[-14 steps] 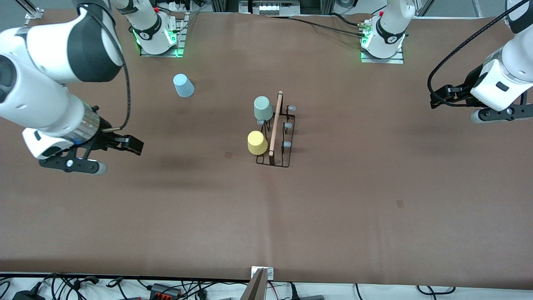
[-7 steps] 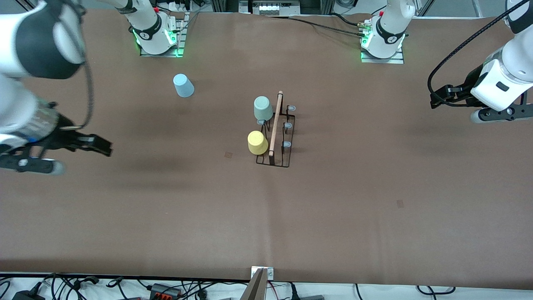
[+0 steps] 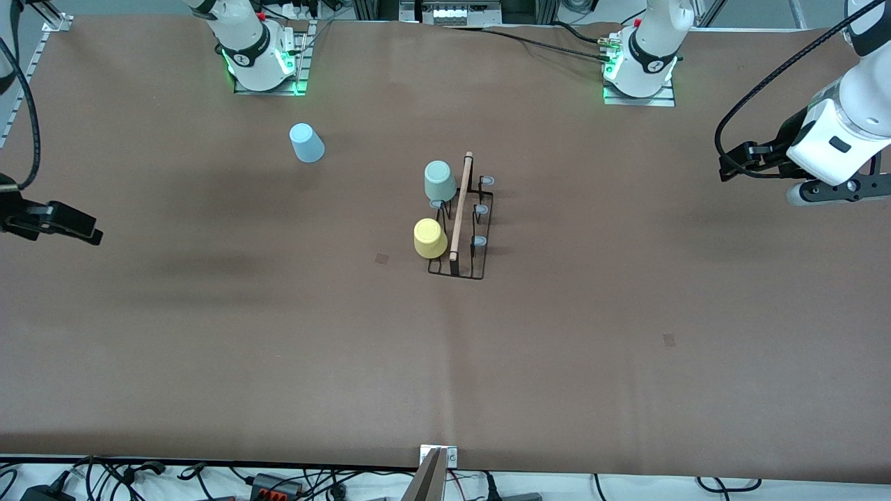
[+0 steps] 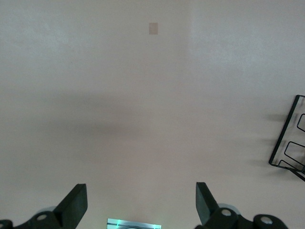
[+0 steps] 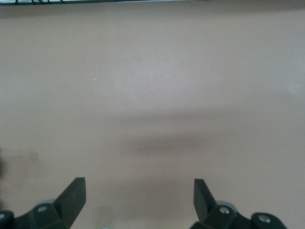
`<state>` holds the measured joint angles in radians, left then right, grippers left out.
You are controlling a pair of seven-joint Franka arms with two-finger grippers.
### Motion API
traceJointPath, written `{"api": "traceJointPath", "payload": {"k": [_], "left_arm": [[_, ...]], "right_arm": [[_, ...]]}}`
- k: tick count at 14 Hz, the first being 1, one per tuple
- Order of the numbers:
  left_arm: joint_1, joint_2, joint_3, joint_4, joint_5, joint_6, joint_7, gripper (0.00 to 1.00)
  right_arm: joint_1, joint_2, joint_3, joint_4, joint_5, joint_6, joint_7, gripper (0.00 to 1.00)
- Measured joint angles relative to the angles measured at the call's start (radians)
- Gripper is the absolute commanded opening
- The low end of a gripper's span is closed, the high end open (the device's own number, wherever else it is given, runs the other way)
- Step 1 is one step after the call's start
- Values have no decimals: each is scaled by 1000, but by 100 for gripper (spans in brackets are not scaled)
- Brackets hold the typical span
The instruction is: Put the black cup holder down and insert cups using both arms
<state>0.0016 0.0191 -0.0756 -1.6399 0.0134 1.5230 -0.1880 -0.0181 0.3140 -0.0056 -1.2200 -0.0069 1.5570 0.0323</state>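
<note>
The black cup holder (image 3: 460,207) stands mid-table, its wooden handle on top; a corner of its wire base (image 4: 289,143) shows in the left wrist view. A pale green cup (image 3: 439,179) and a yellow cup (image 3: 430,238) sit upside down on pegs along the rack's side toward the right arm. A light blue cup (image 3: 306,142) stands upside down on the table near the right arm's base. My right gripper (image 3: 76,227) (image 5: 139,184) hangs open and empty over its end of the table. My left gripper (image 3: 735,161) (image 4: 140,190) waits open and empty over its end.
Several grey-capped pegs (image 3: 481,209) on the rack carry nothing. The arm bases (image 3: 264,62) (image 3: 640,66) stand along the table edge farthest from the camera. Small dark marks (image 3: 382,258) (image 3: 669,339) dot the brown table. Cables lie along the near edge.
My right arm has swung away toward its end of the table and now shows only at the view's edge. The left arm, rack and cups have not moved.
</note>
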Motion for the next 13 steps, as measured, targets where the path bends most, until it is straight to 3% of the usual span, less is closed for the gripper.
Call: {"api": "traceJointPath", "payload": {"k": [3, 8, 13], "left_arm": [[0, 0, 0, 0, 0, 0, 0, 100], [0, 0, 0, 0, 0, 0, 0, 100], [0, 0, 0, 0, 0, -1, 0, 100]], "right_arm": [[0, -44, 4, -80, -7, 15, 0, 100], [0, -244, 7, -353, -9, 91, 0, 100], [0, -322, 9, -416, -10, 64, -3, 100]]}}
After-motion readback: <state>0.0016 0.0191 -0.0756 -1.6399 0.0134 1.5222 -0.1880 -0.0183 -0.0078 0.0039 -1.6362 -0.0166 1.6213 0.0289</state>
